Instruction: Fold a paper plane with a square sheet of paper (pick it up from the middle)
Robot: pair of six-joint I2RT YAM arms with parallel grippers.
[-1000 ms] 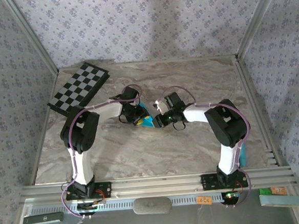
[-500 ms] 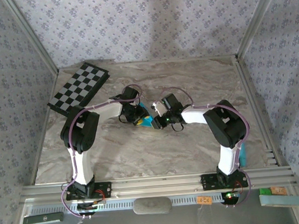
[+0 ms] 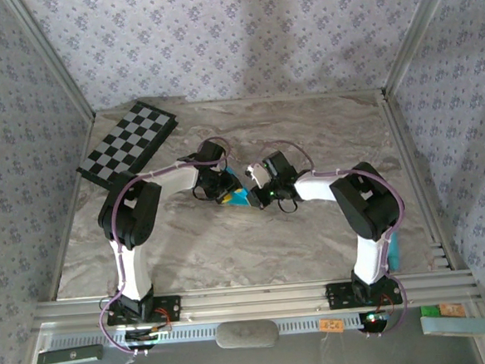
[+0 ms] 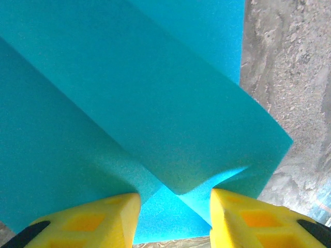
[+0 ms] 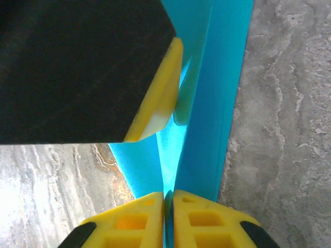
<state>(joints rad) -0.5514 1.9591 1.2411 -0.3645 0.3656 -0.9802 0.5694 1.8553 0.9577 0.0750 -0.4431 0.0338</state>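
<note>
A: Right gripper (image 5: 169, 206) pinched tight on the paper (image 5: 217, 103) edge, middle of the table (image 3: 313, 235). Left gripper (image 4: 175, 217) spread, straddling the fold.
B: Risk: if right pulls while left pins it, thin paper tears or the crease skews.

left gripper (image 4: 173, 199): jaws apart | right gripper (image 5: 169, 199): jaws pinched together | arms: converging
</note>
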